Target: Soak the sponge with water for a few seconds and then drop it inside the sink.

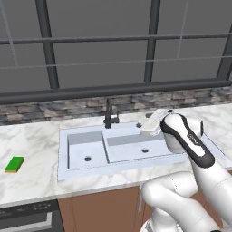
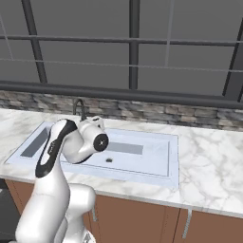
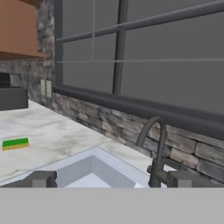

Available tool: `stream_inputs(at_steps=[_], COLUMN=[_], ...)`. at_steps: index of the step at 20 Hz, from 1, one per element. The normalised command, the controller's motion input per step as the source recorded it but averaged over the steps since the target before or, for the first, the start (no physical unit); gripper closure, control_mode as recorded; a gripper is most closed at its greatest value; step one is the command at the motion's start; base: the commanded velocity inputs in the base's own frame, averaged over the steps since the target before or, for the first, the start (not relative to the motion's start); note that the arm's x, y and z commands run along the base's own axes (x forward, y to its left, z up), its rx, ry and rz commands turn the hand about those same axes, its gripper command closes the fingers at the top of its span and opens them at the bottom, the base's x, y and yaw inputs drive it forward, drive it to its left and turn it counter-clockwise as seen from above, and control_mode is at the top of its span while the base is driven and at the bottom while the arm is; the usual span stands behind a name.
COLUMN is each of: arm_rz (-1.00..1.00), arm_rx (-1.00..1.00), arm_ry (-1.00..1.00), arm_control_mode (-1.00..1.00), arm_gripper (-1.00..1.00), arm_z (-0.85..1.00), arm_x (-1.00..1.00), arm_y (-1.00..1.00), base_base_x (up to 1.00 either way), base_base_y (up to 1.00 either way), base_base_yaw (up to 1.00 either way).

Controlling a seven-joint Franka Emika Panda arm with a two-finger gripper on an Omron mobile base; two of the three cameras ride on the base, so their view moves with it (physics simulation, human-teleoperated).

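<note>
Claw (image 3: pixel 109 180) spread wide, holding nothing, hovering over sink (image 1: pixel 81 136) by black faucet (image 3: pixel 154 148); sponge (image 1: pixel 15 164) lies flat on bench (image 1: pixel 31 140), well off to claw's left.

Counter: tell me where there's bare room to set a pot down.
Widest free patch: the counter right of the sink, up to the stone backsplash. Left of the sink there is room too, between the basin and the sponge. Behind the sink it is tight around the faucet.
</note>
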Motion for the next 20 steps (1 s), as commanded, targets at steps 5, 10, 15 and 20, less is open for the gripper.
stream_inputs(at_steps=[5,10,15,20], arm_rz=[0.0,0.0,0.0,0.0], arm_rx=[0.01,0.02,0.03,0.03], arm_ry=[0.05,0.04,0.01,0.0], arm_control_mode=[-1.0,-1.0,-1.0,-1.0], arm_gripper=[-1.0,-1.0,-1.0,-1.0], arm_z=[0.0,-0.1,-0.17,-0.27], arm_x=[0.09,0.21,0.34,0.4], arm_y=[0.01,0.0,0.0,0.0], base_base_x=[0.0,0.0,0.0,0.0], base_base_y=[0.0,0.0,0.0,0.0], base_base_yaw=[0.0,0.0,0.0,0.0])
